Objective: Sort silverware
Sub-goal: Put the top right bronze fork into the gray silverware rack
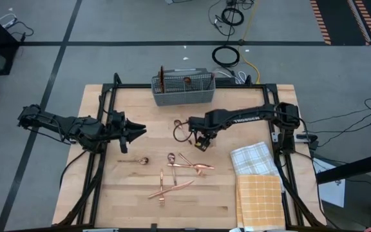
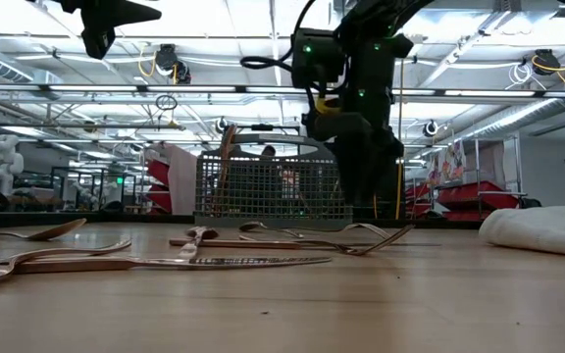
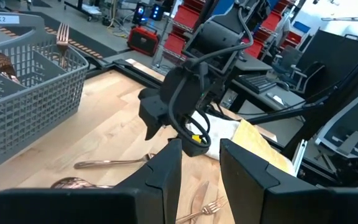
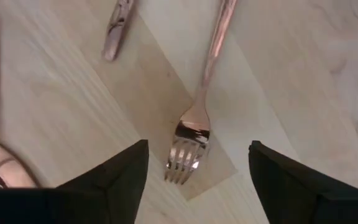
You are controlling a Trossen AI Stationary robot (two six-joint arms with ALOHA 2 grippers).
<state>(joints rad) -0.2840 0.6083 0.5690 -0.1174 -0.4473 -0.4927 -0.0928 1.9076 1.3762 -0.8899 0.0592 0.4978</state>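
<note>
One camera looks straight down on the desk [image 1: 127, 187]. One sits level at desk height. Both show the grey mesh caddy [image 1: 183, 91]. Wrist cameras look closely past each tool.

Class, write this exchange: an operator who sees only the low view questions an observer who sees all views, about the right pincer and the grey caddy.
Operator: What lies under the right pincer?
Observer: The right pincer is open, and a fork lies on the table between its fingers, untouched.
Operator: What exactly stands in the caddy?
Observer: The caddy holds a second fork, tines up, and a spoon.
</note>
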